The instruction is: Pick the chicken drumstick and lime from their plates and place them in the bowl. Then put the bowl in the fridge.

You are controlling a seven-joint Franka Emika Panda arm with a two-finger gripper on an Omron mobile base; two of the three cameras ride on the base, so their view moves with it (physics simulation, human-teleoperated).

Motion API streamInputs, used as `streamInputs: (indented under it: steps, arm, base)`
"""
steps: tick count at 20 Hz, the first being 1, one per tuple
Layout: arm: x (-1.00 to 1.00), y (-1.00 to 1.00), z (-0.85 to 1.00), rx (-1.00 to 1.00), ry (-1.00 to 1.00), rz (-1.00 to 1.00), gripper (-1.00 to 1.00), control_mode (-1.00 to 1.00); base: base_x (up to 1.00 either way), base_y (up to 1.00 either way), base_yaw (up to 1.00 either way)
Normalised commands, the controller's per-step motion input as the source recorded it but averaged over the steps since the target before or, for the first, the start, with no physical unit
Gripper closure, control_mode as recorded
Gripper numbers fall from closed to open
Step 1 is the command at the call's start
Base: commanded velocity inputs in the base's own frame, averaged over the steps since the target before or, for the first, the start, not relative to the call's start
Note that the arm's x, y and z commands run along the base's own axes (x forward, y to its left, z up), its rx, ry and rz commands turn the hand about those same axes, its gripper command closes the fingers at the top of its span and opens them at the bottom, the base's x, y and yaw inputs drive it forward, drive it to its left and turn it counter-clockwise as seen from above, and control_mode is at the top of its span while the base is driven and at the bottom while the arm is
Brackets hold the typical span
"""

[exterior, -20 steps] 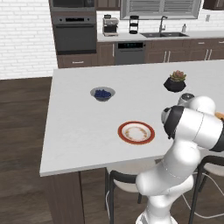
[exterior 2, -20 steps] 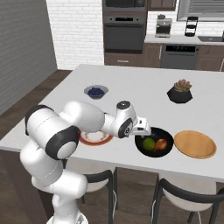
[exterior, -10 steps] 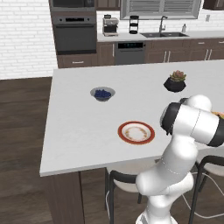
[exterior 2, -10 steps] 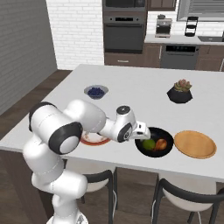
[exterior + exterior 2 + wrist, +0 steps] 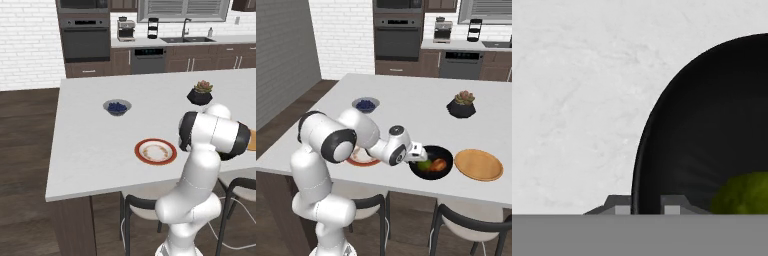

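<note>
at the bowl [image 5: 433, 170] rim, the gripper [image 5: 647, 206] pinches its near wall

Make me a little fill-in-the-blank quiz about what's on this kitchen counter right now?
1. The lime lies inside the black ____.
2. The gripper is shut on the bowl's ____.
3. The wooden plate now holds ____.
4. The small grey bowl holds ____.

Missing words: bowl; rim; nothing; blueberries
</note>
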Motion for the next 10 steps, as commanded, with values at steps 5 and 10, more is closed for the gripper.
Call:
streamInputs:
  steps: [5, 10]
  arm:
    - [0.28, 0.0, -0.23, 0.0, 0.0, 0.05, 1.0, -1.0]
    - [0.01, 0.0, -0.01, 0.0, 0.0, 0.01, 1.0, -1.0]
  base:
    - [0.0, 0.0, 0.0]
    - [0.0, 0.0, 0.0]
